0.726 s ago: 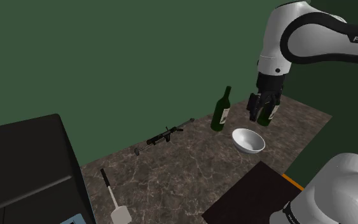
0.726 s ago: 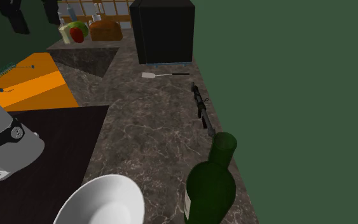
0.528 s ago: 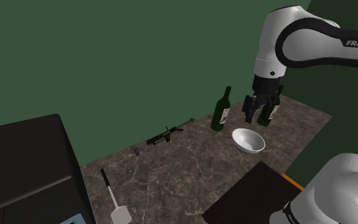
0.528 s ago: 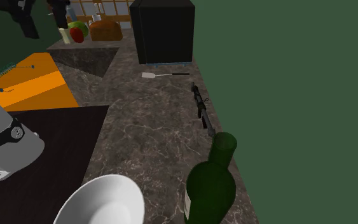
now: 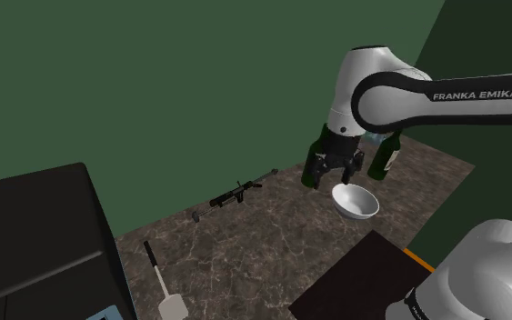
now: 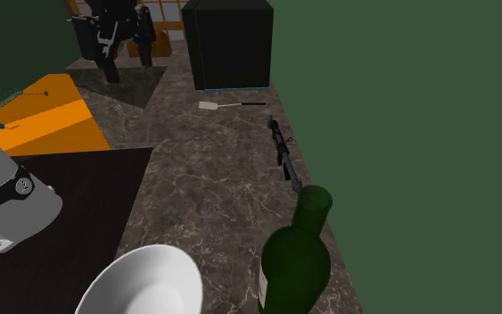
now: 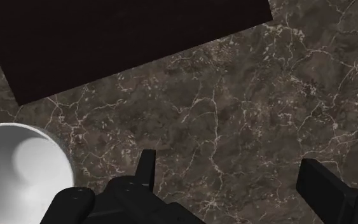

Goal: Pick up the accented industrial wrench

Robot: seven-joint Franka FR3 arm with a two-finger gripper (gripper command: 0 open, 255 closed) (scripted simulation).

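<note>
Swung toward the shoulder view's left since half a second ago, your gripper now hangs beside the white bowl, in front of the green bottle. Its fingers stand apart, released, over bare marbled counter. The dark wrench lies on the counter along the green wall, well apart from the gripper, between the bottle and the spatula

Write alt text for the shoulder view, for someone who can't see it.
A white robot arm's open black gripper hangs above a dark marble counter, close by a white bowl and a green bottle. The dark wrench lies untouched farther along, by the green wall; a spatula lies near a black box.
</note>
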